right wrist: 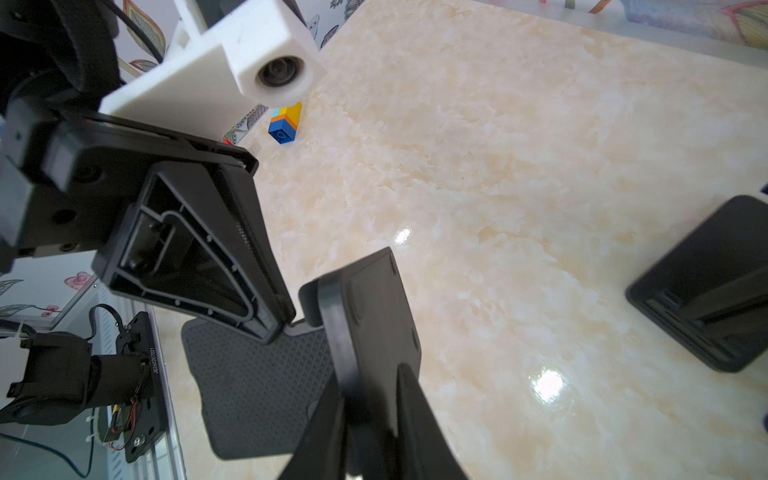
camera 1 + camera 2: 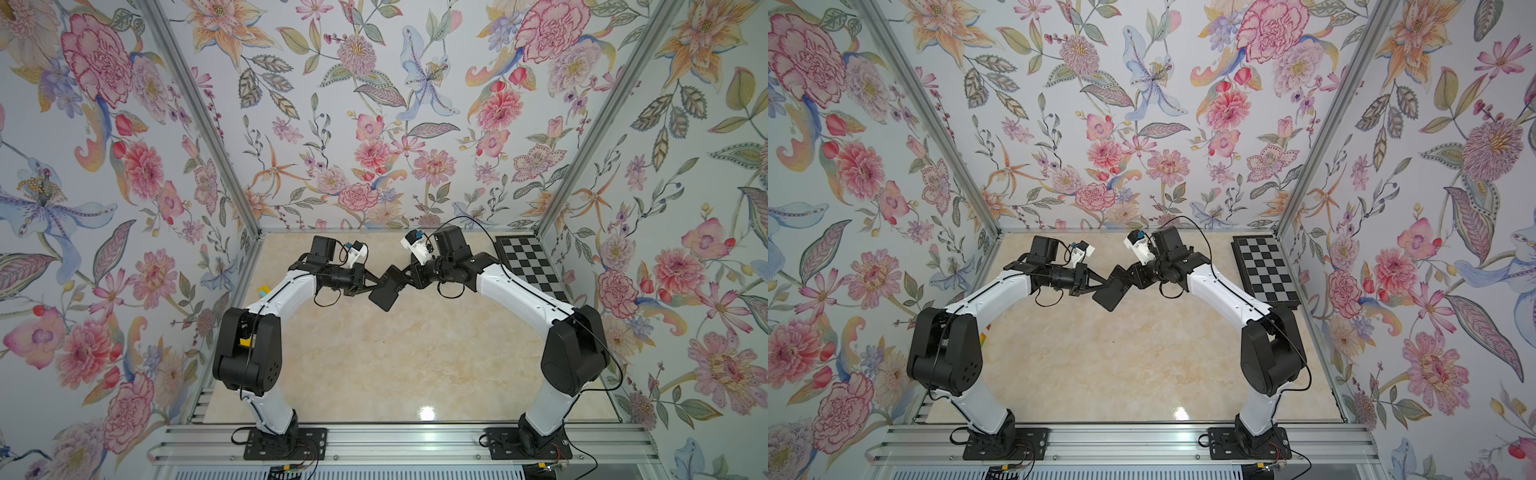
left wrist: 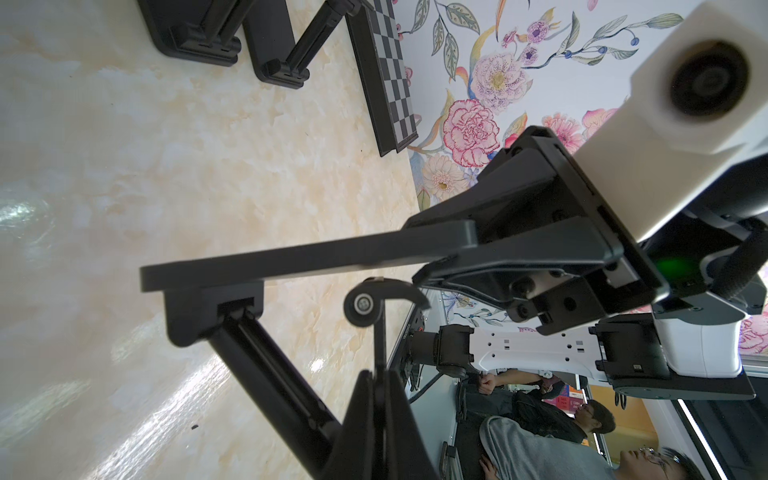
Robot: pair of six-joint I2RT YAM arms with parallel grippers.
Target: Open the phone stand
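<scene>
The stand [image 2: 386, 291] hangs above the far middle of the table [image 2: 395, 365], between the left gripper [image 2: 371, 286] and the right gripper [image 2: 405, 276]. The chessboard [image 2: 530, 266] lies in the far right corner, and the blocks [image 2: 262, 291] lie at the left edge.

Almost nothing here can be read. One line of small white printed characters, seemingly a code made mostly of digits, runs along the flat black metal base plate [image 1: 144, 374] at the near left edge of the pale marble-patterned table [image 1: 498, 208]. The characters are too small to make out. A short white marking on a thin black strip [image 3: 406, 332] towards the near right is blurred.
</scene>
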